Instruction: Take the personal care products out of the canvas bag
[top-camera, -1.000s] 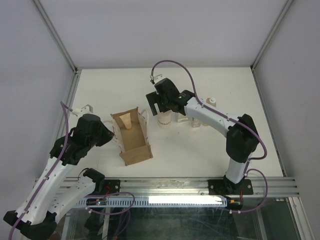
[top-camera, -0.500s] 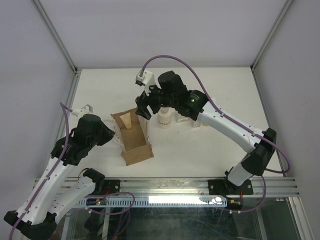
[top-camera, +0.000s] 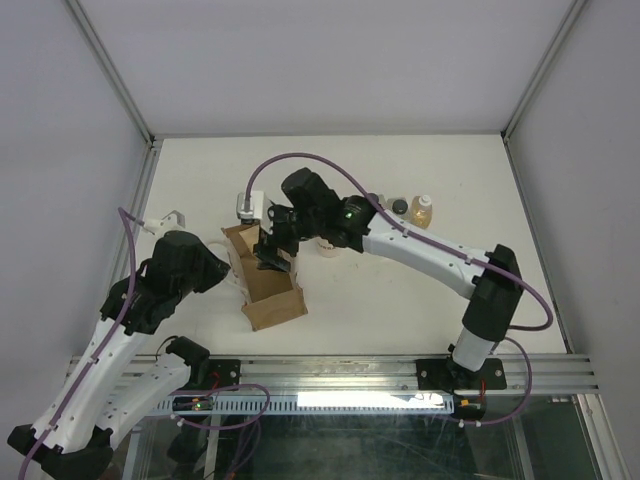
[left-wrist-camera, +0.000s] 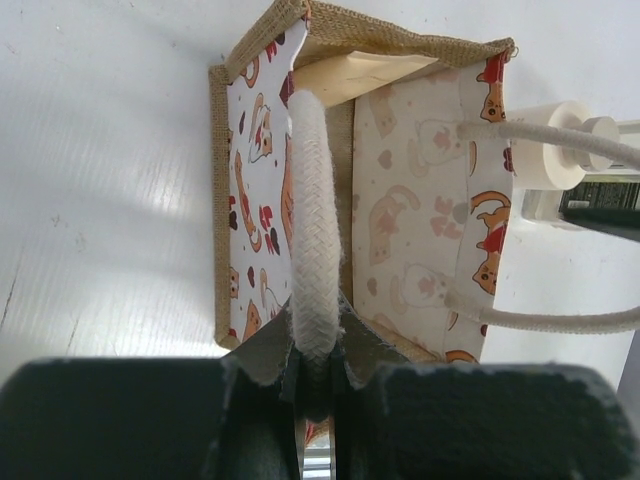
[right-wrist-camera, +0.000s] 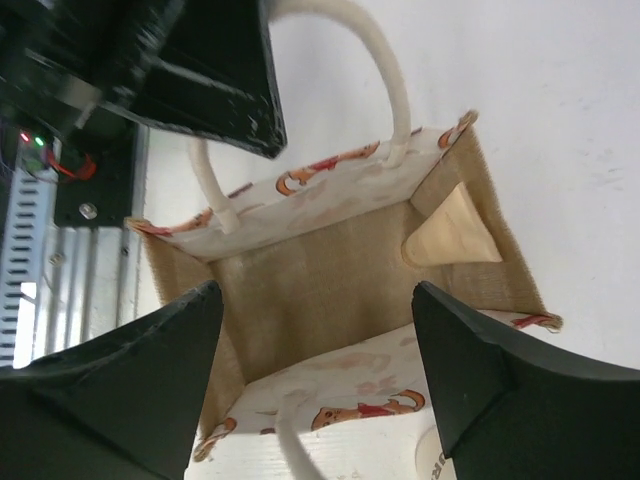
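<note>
Beige tube (right-wrist-camera: 455, 230) leaned in the bag's (top-camera: 275, 310) end toward the table's (top-camera: 450, 170) far edge, below the right gripper (right-wrist-camera: 315, 300), wide open and empty; left gripper (left-wrist-camera: 318, 375) pinched a handle (left-wrist-camera: 315, 200).

The bag (top-camera: 272, 295) stands open beneath the right tool (right-wrist-camera: 318, 350), its floor bare except for a tube (right-wrist-camera: 455, 232) at one end. The left tool (left-wrist-camera: 318, 385) pinches one handle (left-wrist-camera: 314, 230) aside, while the second handle (left-wrist-camera: 560, 322) loops free. Bottles (top-camera: 424, 210) crowd the surface (top-camera: 400, 300) toward its far right corner.

White link shells and black joint housings on left arm (top-camera: 118, 342) and right arm (top-camera: 422, 249); purple cables (top-camera: 300, 157) trail along both
</note>
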